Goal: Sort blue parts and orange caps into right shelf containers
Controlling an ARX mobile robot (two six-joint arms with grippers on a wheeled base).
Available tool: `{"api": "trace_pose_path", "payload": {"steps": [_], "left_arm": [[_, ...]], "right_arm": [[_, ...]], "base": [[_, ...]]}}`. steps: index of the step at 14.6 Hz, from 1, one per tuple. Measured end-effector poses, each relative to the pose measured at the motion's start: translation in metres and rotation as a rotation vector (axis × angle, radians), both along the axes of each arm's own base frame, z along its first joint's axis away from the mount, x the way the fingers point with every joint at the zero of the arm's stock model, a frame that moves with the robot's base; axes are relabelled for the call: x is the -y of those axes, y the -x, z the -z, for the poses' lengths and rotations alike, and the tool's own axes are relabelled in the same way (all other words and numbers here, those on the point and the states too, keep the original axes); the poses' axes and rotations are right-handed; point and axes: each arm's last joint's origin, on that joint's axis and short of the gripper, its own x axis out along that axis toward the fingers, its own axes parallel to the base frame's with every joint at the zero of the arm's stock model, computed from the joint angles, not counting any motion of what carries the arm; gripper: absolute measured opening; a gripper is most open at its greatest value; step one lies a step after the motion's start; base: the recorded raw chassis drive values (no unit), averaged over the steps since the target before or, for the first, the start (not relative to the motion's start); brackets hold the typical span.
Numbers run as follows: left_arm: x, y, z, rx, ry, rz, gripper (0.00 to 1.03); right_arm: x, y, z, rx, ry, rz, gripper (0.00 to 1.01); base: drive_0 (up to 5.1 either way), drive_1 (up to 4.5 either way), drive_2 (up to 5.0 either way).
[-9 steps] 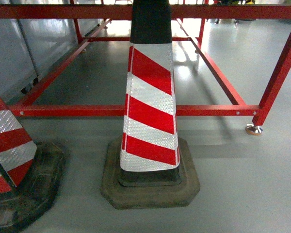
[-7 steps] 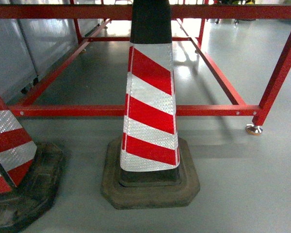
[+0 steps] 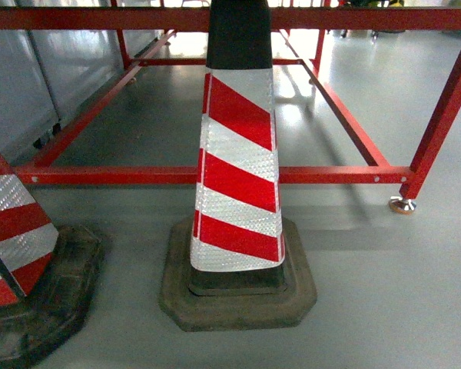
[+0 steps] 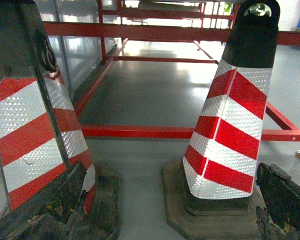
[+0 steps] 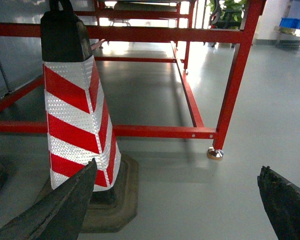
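the right shelf containers are not clearly in view, nor any blue parts or orange caps, so the step looks like driving to the shelf; best done slowly. going left to right: the left cone [image 3: 15,254], the middle cone [image 3: 240,165] dead ahead, then the red frame [image 3: 438,115]. the left gripper [image 4: 165,210] and right gripper [image 5: 175,210] both hang wide and empty.

Backlit, glare on floor [image 3: 300,115], sharp
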Motion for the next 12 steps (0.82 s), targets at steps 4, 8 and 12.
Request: {"api": "trace_pose_path", "payload": {"steps": [4,8,12], "left_arm": [[0.0000,0.0000,0.0000,0.000,0.000,0.000,0.98],[0.0000,0.0000,0.0004,-0.005,0.000,0.001,0.98],[0.0001,0.0000,0.0001,-0.001,-0.002,0.003,0.98]], "right_arm": [[0.0000,0.0000,0.0000,0.000,0.000,0.000,0.98],[0.0000,0.0000,0.0003,-0.003,0.000,0.000,0.98],[0.0000,0.0000,0.0000,0.000,0.000,0.001,0.98]], "base": [[0.0,0.00,0.0],[0.0,0.00,0.0],[0.0,0.00,0.0]]}}
